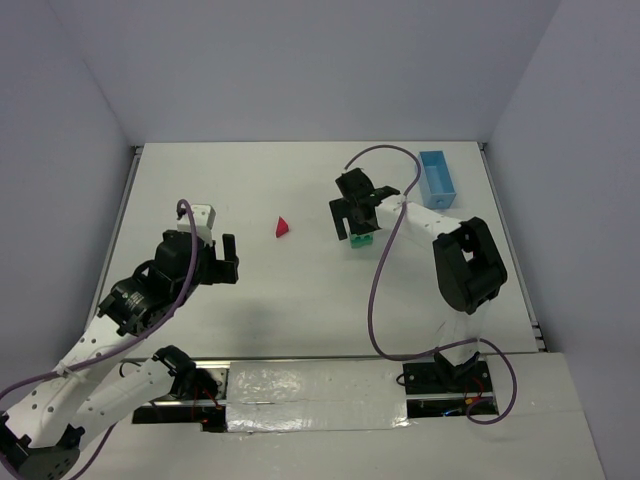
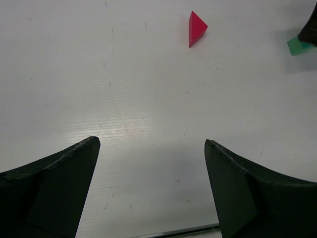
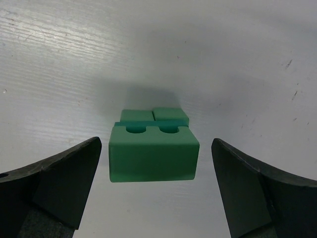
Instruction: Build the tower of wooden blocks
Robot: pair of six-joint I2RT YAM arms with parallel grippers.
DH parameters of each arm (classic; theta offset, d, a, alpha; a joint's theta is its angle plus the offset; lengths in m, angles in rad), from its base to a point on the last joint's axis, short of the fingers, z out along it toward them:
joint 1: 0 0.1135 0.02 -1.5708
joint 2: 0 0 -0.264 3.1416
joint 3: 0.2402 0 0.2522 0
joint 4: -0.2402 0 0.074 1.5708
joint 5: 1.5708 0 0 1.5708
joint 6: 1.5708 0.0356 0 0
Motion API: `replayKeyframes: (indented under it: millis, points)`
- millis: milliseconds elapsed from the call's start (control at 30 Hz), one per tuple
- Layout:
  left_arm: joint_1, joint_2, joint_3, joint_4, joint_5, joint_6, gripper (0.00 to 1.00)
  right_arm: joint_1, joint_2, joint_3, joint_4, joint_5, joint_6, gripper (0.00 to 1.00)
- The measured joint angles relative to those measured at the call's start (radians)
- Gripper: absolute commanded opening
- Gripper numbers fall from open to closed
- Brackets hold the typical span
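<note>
Jaws wide: right jaws framing green blocks [image 3: 153,151], left jaws facing red roof [image 2: 196,28]. Centre, lower straight, close evenly on flat sides.

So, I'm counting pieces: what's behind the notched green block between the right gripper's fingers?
Two smaller green blocks side by side, close behind the notched green block. Only their tops show; the rest is covered.
</note>
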Motion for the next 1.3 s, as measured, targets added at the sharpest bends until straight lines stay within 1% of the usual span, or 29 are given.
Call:
replayKeyframes:
  millis: [1300]
  points:
    - [0.000,-0.010,0.000,0.001,0.004,0.000,0.99,-0.003,0.006,0.000,0.000,0.028,-0.001,1.00]
